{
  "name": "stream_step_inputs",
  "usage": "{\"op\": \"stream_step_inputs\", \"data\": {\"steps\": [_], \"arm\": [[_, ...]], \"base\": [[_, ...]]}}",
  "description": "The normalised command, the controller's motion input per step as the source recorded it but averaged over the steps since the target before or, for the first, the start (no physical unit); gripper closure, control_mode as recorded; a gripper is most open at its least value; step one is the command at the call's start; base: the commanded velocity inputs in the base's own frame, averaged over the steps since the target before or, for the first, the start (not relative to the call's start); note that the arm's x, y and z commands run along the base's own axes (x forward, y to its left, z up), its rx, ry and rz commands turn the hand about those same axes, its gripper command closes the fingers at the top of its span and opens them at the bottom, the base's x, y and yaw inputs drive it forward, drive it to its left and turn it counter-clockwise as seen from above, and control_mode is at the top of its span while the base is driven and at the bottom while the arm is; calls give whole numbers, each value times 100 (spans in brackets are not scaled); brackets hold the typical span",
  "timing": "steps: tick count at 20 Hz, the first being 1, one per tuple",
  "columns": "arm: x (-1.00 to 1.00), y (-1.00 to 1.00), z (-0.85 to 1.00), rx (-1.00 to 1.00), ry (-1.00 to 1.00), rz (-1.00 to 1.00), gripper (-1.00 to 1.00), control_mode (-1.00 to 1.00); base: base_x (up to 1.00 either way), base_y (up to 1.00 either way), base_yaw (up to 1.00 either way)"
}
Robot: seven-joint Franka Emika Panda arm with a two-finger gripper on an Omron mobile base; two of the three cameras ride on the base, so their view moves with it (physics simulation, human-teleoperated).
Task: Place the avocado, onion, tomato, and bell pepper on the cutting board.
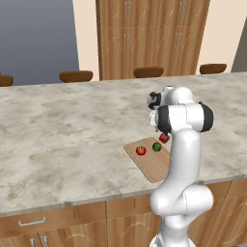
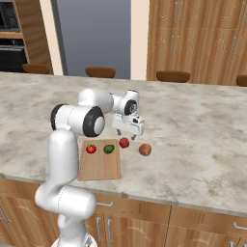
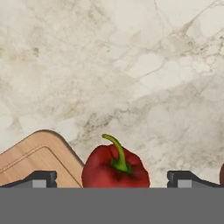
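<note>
At centre frame, the gripper (image 2: 127,133) is held wide open above the bell pepper (image 2: 124,143). Tomato (image 2: 91,148) and avocado (image 2: 109,149) are seen on the cutting board (image 2: 99,166); the onion (image 2: 144,149) lies right of it.

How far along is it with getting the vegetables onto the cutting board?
Two of four look done: the tomato and avocado sit on the cutting board. In hand: the open claw hangs over the bell pepper, which is on the counter beside the board. Left: that pepper and the onion.
</note>
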Motion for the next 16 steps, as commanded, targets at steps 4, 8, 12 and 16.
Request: {"op": "stream_step_inputs", "data": {"steps": [4,8,12,16], "arm": [[-6,-3,-13,0,0,0,-100,-100],[-5,0,-13,0,0,0,-100,-100],[-8,0,-15,0,0,0,-100,-100],[-26,0,-19,0,0,-3,-100,-100]], "base": [[0,0,0],[0,0,0],[0,0,0],[0,0,0]]}}
